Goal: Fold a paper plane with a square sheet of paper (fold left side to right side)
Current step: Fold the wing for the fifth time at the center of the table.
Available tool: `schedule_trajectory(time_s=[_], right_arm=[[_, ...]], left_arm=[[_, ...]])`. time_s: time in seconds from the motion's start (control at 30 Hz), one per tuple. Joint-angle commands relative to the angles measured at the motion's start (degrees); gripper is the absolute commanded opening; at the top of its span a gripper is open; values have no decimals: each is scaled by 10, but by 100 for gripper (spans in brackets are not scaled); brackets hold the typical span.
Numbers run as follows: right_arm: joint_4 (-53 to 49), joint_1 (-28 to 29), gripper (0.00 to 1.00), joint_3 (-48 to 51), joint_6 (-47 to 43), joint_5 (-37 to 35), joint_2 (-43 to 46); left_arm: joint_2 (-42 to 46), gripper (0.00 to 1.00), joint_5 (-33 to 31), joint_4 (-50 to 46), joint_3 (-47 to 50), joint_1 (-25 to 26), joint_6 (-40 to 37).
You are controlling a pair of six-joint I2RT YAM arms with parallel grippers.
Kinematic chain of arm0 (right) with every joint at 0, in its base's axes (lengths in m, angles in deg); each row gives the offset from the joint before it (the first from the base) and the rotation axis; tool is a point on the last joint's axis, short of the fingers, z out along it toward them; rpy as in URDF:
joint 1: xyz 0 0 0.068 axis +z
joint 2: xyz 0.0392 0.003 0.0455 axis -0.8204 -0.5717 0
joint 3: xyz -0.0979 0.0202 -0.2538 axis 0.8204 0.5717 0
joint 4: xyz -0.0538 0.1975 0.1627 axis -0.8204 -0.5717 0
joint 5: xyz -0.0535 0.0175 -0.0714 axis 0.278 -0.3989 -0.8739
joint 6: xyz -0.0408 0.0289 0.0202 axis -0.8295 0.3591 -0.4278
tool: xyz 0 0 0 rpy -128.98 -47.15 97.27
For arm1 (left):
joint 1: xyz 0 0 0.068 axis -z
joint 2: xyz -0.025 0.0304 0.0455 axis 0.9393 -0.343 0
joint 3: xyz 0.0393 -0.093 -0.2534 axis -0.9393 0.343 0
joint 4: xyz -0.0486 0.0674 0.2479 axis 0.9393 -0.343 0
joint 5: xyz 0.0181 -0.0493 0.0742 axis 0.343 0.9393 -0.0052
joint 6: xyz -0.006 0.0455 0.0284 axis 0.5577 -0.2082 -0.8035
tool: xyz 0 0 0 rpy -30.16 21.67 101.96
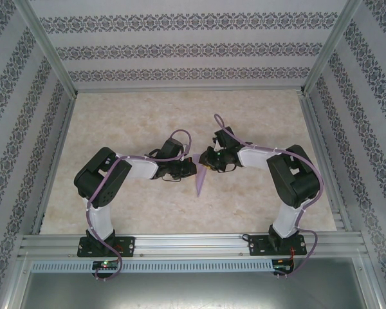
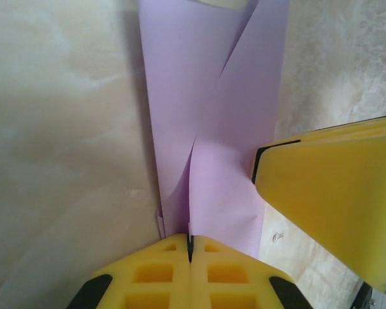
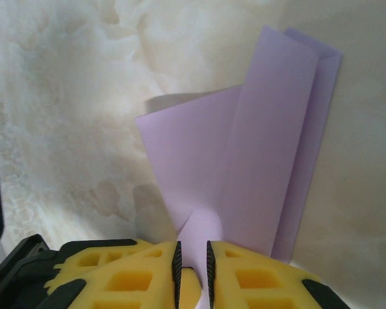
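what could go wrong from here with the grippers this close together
1. The left gripper is shut on the folded paper and the right gripper sits narrow around its edge nearby; pulling apart could tear it.
2. A flap looks lifted, so the crease may land crooked.

The left arm (image 1: 106,183) stands on the near left and the right arm (image 1: 289,187) stands on the near right. Each one goes up from its base, bends at an elbow that sticks out to its own side, then reaches in toward the middle. There the two tips point at each other and almost meet. The left end effector (image 1: 192,169) has its yellow fingers (image 2: 154,273) pressed tight together, pinching the paper plane (image 2: 206,129). The right end effector (image 1: 206,162) has its fingers (image 3: 257,277) nearly together, with a thin gap between them.
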Motion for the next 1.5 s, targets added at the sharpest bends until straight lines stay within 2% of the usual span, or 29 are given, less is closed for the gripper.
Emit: schedule_trajectory(time_s=[0.0, 0.43, 0.7, 0.9, 0.93, 1.03, 1.1, 1.23, 1.37, 1.47], right_arm=[[-19, 5, 20, -9, -17, -10, -12], [-17, 2, 19, 1, -21, -20, -26], [-9, -7, 14, 30, -13, -21, -36], [-7, -13, 11, 54, -14, -27, -38], [-8, -13, 10, 56, -14, -27, -39], [-11, -15, 10, 59, -18, -28, -39], [-13, -16, 10, 59, -21, -28, -41], [-11, -16, 9, 57, -22, -25, -42], [-11, -16, 9, 54, -26, -24, -43], [-11, -16, 9, 51, -26, -23, -45]], left_arm=[[-12, 0, -2, -24, -8, 3, -17], [-15, 0, -1, -25, -7, 3, -16], [-7, 0, -1, -22, -6, 4, -11], [37, 14, -17, -42, -2, 3, -14], [46, 18, -21, -50, -2, 3, -14], [85, 39, -34, -74, 2, 2, -20], [115, 43, -44, -87, 12, 1, -21], [163, 40, -31, -105, 32, 1, -17], [180, 28, 43, -76, 47, 7, 10], [168, 25, 92, -52, 40, 22, 34]])
